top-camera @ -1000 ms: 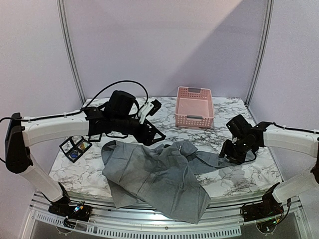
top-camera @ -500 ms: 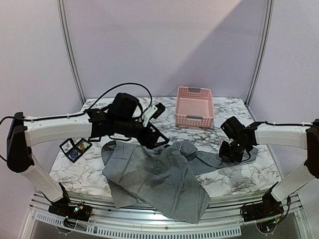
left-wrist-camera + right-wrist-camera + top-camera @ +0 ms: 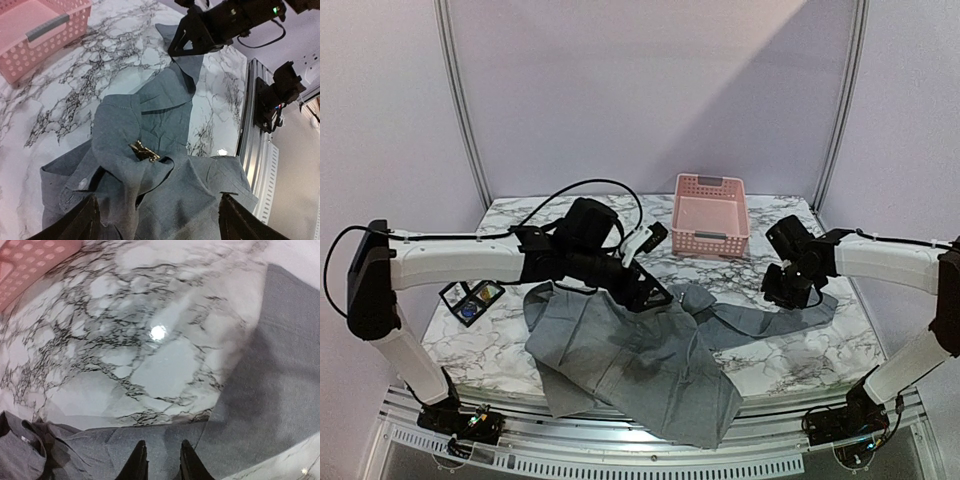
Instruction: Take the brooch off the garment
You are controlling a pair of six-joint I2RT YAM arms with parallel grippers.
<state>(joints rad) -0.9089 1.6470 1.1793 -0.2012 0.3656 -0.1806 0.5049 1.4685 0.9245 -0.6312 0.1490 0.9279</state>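
Observation:
The grey garment (image 3: 630, 350) lies crumpled across the front middle of the marble table, one sleeve (image 3: 760, 322) stretched to the right. The small gold-and-dark brooch (image 3: 145, 151) is pinned at a fold near the collar, in the left wrist view. My left gripper (image 3: 650, 293) hovers above the collar area with its jaws wide open and empty (image 3: 162, 222); the brooch lies ahead of them. My right gripper (image 3: 786, 293) is low over the sleeve (image 3: 260, 390), its fingers (image 3: 161, 455) a narrow gap apart with cloth showing between them.
A pink basket (image 3: 710, 215) stands at the back centre, also in the left wrist view (image 3: 30, 35). A small open black box (image 3: 470, 297) sits at the left. The metal rail (image 3: 620, 440) runs along the front edge, with the garment hanging over it.
My left arm has reached further right and forward over the garment's collar. My right gripper has shifted slightly back over the sleeve.

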